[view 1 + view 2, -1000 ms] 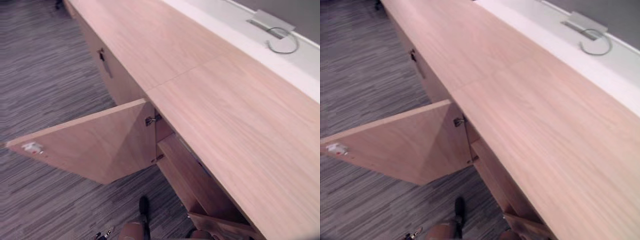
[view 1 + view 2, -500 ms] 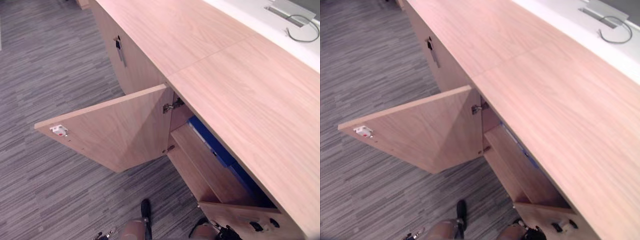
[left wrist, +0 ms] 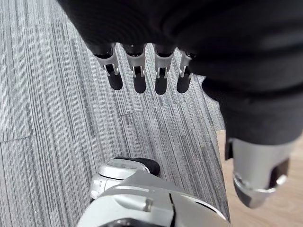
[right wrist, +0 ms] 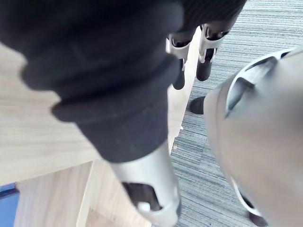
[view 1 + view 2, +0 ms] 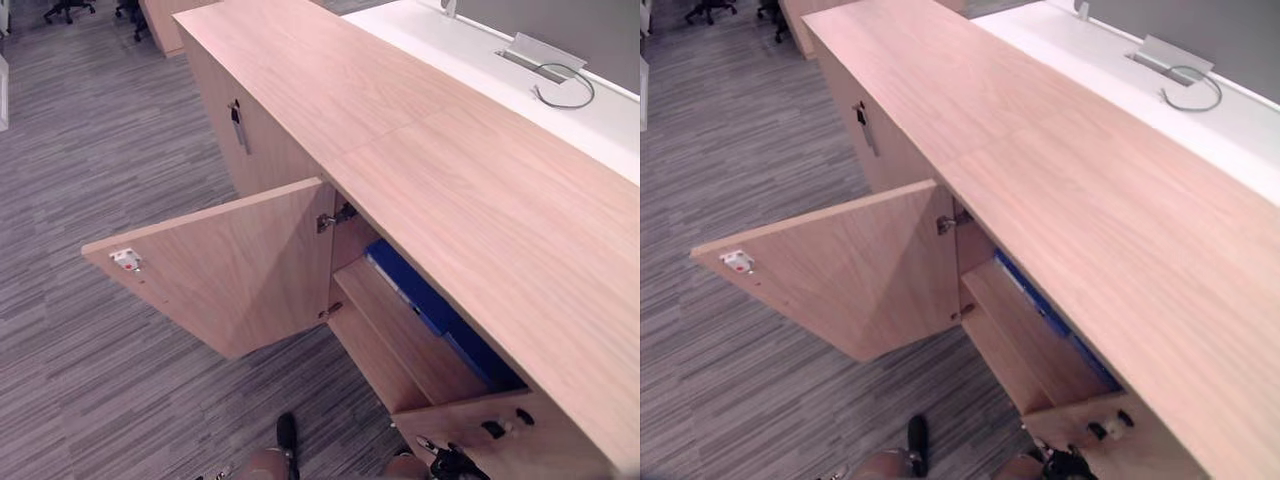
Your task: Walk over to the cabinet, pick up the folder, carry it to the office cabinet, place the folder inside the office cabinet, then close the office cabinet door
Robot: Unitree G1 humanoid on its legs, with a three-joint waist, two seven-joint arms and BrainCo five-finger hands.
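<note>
A blue folder point(image 5: 428, 303) lies flat on the shelf inside the light wood office cabinet point(image 5: 400, 140). Its left door point(image 5: 230, 270) swings wide over the carpet, and the right door point(image 5: 505, 435) stands ajar near the lower edge. Down by my side over the grey carpet, my left hand point(image 3: 138, 78) is open, fingers straight and empty. My right hand point(image 4: 178, 71) is beside the cabinet's front, open and empty too. A corner of the blue folder point(image 4: 6, 208) shows past it.
A closed cabinet door with a handle point(image 5: 238, 125) is further along to the left. Behind the cabinet runs a white desk point(image 5: 470, 45) with a metal cable flap and a grey cable loop point(image 5: 562, 88). Office chairs point(image 5: 70, 8) stand far off.
The whole picture has shifted as the camera pulled back, and the cabinet's inside with the blue folder has come into sight. The right door has moved, but the left door and folder have not.
</note>
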